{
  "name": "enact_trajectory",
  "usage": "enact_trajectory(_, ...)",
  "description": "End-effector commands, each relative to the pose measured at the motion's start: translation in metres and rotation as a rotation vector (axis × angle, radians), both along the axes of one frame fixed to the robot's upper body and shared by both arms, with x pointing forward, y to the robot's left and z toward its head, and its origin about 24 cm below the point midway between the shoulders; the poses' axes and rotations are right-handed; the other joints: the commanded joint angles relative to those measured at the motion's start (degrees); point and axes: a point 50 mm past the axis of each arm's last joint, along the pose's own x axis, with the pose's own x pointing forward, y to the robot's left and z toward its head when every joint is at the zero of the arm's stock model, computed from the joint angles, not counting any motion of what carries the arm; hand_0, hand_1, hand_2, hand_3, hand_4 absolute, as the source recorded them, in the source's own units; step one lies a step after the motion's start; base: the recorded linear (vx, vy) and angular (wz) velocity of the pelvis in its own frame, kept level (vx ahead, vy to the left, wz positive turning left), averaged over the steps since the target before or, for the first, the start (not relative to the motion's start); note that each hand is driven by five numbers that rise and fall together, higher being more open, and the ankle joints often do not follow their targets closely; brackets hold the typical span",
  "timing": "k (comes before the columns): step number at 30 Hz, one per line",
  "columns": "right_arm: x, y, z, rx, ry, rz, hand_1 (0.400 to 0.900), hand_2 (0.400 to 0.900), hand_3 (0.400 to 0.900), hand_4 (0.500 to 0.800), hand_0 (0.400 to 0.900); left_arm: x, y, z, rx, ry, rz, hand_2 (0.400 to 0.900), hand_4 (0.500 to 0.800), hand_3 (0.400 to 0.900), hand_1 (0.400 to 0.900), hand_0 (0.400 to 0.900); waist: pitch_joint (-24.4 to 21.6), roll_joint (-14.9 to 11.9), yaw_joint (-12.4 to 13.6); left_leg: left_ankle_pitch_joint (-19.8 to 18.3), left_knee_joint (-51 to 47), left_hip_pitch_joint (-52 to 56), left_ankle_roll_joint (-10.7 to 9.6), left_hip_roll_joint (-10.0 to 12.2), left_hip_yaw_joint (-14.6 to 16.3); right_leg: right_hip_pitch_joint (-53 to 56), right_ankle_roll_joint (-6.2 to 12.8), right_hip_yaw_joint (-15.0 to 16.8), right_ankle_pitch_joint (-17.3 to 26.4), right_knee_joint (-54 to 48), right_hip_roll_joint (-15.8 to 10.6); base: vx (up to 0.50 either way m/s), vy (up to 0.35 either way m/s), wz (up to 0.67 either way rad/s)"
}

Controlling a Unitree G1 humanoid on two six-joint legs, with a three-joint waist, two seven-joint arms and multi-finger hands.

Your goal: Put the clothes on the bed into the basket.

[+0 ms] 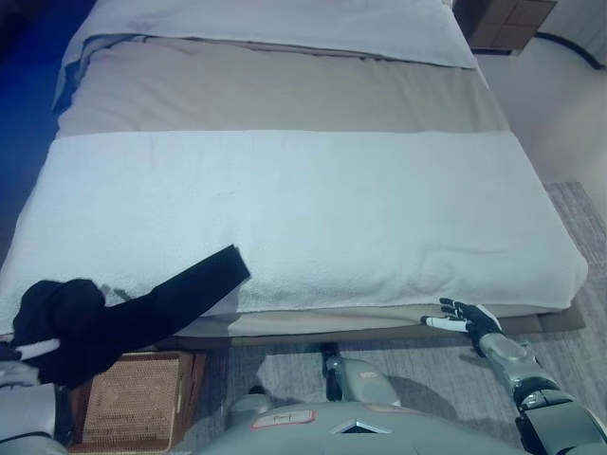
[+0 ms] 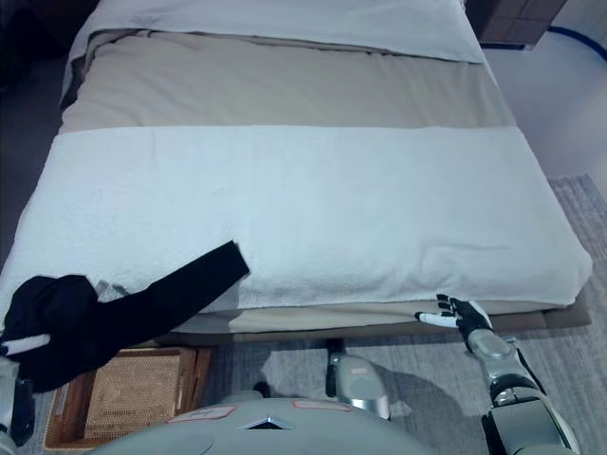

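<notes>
One dark garment [image 1: 123, 318] is the only piece of clothing in view. Its bunched end hangs at the near left corner of the bed [image 1: 313, 209], gathered around the left hand [image 1: 38, 349], while a long flat strip trails up and to the right, its far end in the air above the white blanket [image 1: 322, 213] just inside the near edge. This arrangement suggests a lift in progress: the bulk is clear of the mattress and the tail trails behind. Directly below the bunched cloth, on the floor at the near left, stands the woven basket [image 1: 133, 398], so the garment is carried almost above its target and would need only a short lowering. The left hand is almost wholly buried in the fabric; only a pale fingertip shows, and the fingers are curled on the cloth. The right hand [image 1: 463, 318] rests at the near right, just below the blanket's edge, fingers spread and straight, holding nothing; it appears idle. A beige band [image 1: 275, 90] crosses the bed farther back, with white bedding beyond. The basket is cut off by the lower frame edge and partly covered by the garment, so its contents cannot be judged.
</notes>
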Motion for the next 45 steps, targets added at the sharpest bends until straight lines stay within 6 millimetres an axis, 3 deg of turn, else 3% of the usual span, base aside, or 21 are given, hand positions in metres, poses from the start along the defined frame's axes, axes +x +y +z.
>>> enact_trajectory(1, 0.011, -0.030, 0.026, -0.081, -0.076, -0.003, 0.900, 0.900, 0.900, 0.800, 0.900, -0.043, 0.037, 0.053, 0.183, 0.153, 0.031, 0.400, 0.500, 0.400, 0.400, 0.400, -1.7, -0.5, 1.0, -0.9, -0.2, 1.9, 1.8, -0.7, -1.3, -0.1, 8.46, 3.5, 1.1, 1.2, -5.5, 0.01, 0.031, 0.01)
enact_trajectory(5, 0.015, -0.030, 0.030, -0.079, -0.105, 0.008, 0.900, 0.900, 0.900, 0.800, 0.900, -0.082, 0.040, 0.059, 0.172, 0.157, 0.163, 0.400, 0.500, 0.400, 0.400, 0.400, -1.5, -0.8, 2.0, -0.8, -0.6, 2.3, 1.9, -0.8, -1.4, 0.2, 8.65, 3.4, 1.0, 1.3, -5.7, 0.00, 0.029, 0.02)
enact_trajectory(18, 0.015, -0.031, 0.031, -0.062, -0.090, 0.019, 0.900, 0.900, 0.900, 0.800, 0.900, -0.057, 0.049, 0.075, 0.222, 0.097, 0.097, 0.400, 0.500, 0.400, 0.400, 0.400, 0.3, -2.5, 3.3, -1.6, 0.5, 2.5, 2.2, -1.1, -2.4, 1.1, 9.01, 2.4, 1.1, 1.5, -6.2, -0.01, 0.010, 0.07)
enact_trajectory(19, 0.015, -0.031, 0.031, -0.061, -0.093, 0.018, 0.900, 0.900, 0.900, 0.800, 0.900, -0.056, 0.049, 0.077, 0.229, 0.089, 0.101, 0.482, 0.549, 0.482, 0.482, 0.482, 0.4, -2.6, 3.4, -1.7, 0.6, 2.5, 2.2, -1.1, -2.4, 1.2, 9.04, 2.5, 1.1, 1.4, -6.2, -0.01, 0.005, -0.06)
enact_trajectory(20, 0.015, -0.031, 0.031, -0.061, -0.093, 0.018, 0.900, 0.900, 0.900, 0.800, 0.900, -0.056, 0.049, 0.077, 0.229, 0.089, 0.101, 0.800, 0.740, 0.800, 0.800, 0.800, 0.4, -2.6, 3.4, -1.7, 0.6, 2.5, 2.2, -1.1, -2.3, 1.2, 9.04, 2.5, 1.1, 1.4, -6.2, 0.00, 0.011, -0.09)
enact_trajectory(21, 0.014, -0.031, 0.031, -0.059, -0.091, 0.017, 0.900, 0.900, 0.900, 0.800, 0.900, -0.054, 0.049, 0.076, 0.223, 0.072, 0.102, 0.900, 0.800, 0.900, 0.900, 0.900, 0.5, -2.7, 3.4, -1.8, 0.5, 2.9, 2.3, -1.1, -2.2, 1.4, 9.06, 2.6, 1.3, 1.1, -6.0, 0.00, 0.013, -0.10)
enact_trajectory(36, 0.008, -0.030, 0.026, -0.043, -0.062, 0.016, 0.900, 0.900, 0.900, 0.800, 0.900, -0.026, 0.043, 0.066, 0.200, -0.017, 0.039, 0.900, 0.800, 0.900, 0.900, 0.900, 0.3, -1.9, 3.0, -1.6, -0.9, 4.6, 2.4, -1.3, -1.5, 1.3, 8.95, 3.1, 1.6, 0.8, -5.8, 0.00, 0.010, -0.04)
enact_trajectory(41, 0.006, -0.031, 0.026, -0.045, -0.058, 0.004, 0.900, 0.900, 0.900, 0.800, 0.900, 0.002, 0.033, 0.054, 0.166, -0.137, -0.016, 0.900, 0.800, 0.900, 0.900, 0.900, 0.4, -1.5, 2.8, -1.6, -0.9, 4.5, 2.4, -1.4, -2.0, 1.4, 8.94, 2.8, 1.6, 0.8, -6.1, 0.01, -0.003, 0.04)
enact_trajectory(45, 0.005, -0.030, 0.024, -0.040, -0.062, -0.009, 0.900, 0.900, 0.900, 0.800, 0.900, 0.041, 0.019, 0.046, 0.137, -0.255, -0.126, 0.900, 0.800, 0.900, 0.900, 0.900, 0.4, -1.4, 2.8, -1.6, -0.8, 4.3, 2.5, -1.4, -2.5, 1.5, 8.90, 2.5, 1.6, 0.7, -6.3, 0.00, -0.007, 0.05)
